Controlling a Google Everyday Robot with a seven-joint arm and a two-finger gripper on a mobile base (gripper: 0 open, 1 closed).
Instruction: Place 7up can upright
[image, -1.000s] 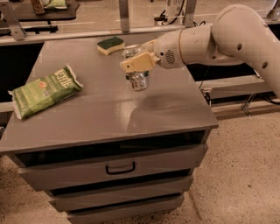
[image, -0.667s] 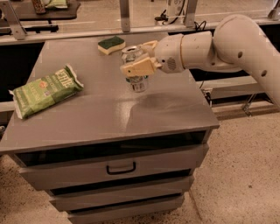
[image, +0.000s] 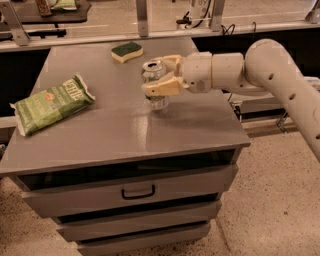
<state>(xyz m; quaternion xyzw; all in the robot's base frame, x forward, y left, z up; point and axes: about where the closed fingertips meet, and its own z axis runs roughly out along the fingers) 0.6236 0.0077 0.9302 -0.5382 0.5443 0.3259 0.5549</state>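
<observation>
Nearest: pale speckled floor (image: 270, 200), bare on the right side

Grey metal drawer cabinet (image: 200, 185) stands on it. Three drawer fronts stacked, top one with a dark loop handle (image: 138, 192). Dark gap between the top drawer and the slab

Flat grey tabletop (image: 125, 125), matte with a soft sheen, a faint seam running front to back near the middle

Left side of top: crinkled green chip bag (image: 52, 104) lying flat, angled, well apart from everything else

Centre of top, towards the right: small silvery aluminium 7up can (image: 154, 70), upright, pull-tab top facing up. Cream two-finger gripper (image: 157, 76) is clamped round its upper half, one finger on the near side, one on the far side. Can's base looks to be touching the tabletop or just above it; cannot tell which from this angle. A shadow lies on the surface right of the can

White jointed robot arm (image: 280, 75) comes in from the right edge, roughly level over the table's right side, wrist pointing left

Far edge of top: green-and-yellow rectangular sponge (image: 126, 51), lying flat, behind the can and apart from it

Beyond the table: a pale horizontal rail, upright metal posts (image: 142, 15), dark cables (image: 227, 27) trailing on a lighter floor. Upper left corner: a dark low table (image: 30, 16) with some items on it, too small to tell
</observation>
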